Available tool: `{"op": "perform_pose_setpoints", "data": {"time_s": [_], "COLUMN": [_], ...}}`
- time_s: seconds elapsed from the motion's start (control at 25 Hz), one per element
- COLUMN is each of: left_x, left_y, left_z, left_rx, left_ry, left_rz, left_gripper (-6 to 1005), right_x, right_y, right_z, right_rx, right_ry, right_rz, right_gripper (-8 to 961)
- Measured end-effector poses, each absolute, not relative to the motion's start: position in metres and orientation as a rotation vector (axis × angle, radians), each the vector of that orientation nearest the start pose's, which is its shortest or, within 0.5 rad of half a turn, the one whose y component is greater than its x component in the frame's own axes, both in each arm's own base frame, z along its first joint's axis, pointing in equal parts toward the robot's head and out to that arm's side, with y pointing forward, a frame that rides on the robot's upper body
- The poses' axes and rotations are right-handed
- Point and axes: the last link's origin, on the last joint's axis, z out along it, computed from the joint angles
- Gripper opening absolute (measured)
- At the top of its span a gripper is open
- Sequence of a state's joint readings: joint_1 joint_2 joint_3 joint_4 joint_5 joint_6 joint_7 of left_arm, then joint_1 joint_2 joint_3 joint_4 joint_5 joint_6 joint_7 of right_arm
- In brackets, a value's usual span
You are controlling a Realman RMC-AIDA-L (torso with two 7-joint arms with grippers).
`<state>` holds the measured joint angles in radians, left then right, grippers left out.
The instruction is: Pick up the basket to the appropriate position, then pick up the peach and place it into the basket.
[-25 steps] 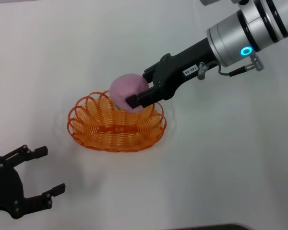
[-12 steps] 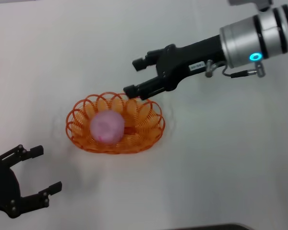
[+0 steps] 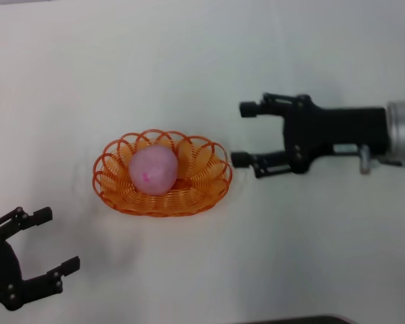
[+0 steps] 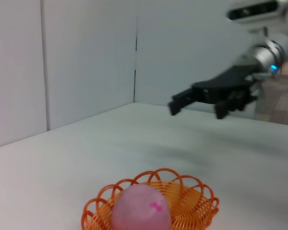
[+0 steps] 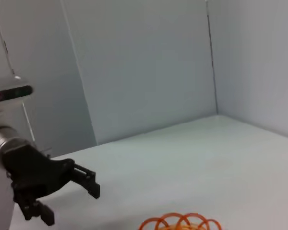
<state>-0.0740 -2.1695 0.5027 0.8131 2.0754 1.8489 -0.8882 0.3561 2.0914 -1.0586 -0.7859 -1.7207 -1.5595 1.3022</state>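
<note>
While the peach [image 3: 152, 169] sits inside the orange basket [image 3: 206, 181], resting a little toward its left half, the right gripper [image 3: 244, 133] hangs just off the basket's right rim with its two fingers spread wide and nothing between them. It touches neither basket nor fruit. Down at the near left corner of the white table [image 3: 310, 256], the left gripper [image 3: 47, 240] is parked well apart from the basket, its fingers also spread and holding nothing.

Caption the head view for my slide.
Pale pink peach rests in orange looped-wire basket; open right tool beside it.
</note>
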Motion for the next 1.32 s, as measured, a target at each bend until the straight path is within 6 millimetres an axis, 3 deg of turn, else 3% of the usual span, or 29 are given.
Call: {"op": "perform_pose_setpoints", "data": {"time_s": [0.24,0.56,1.32], "left_x": [-0.345,-0.343,-0.344], "left_y": [0.166,0.164,0.168], "left_z": [0.009,0.002,-0.011], "left_rx": [-2.602,-2.632,-2.666], "left_ry": [-0.439,-0.463,-0.494], "left_rz": [-0.683,-0.703,-0.687], "left_gripper": [866,867,866], "right_x": [0.286,0.305,0.318], "right_y": [0.261,0.242,0.243], "right_z": [-0.025,-0.038,-0.048], "right_rx": [-2.728,-2.723,-2.717], "right_ry": [0.451,0.415,0.428], "right_rz": [0.814,0.773,0.661], "right_gripper": [951,950,950]}}
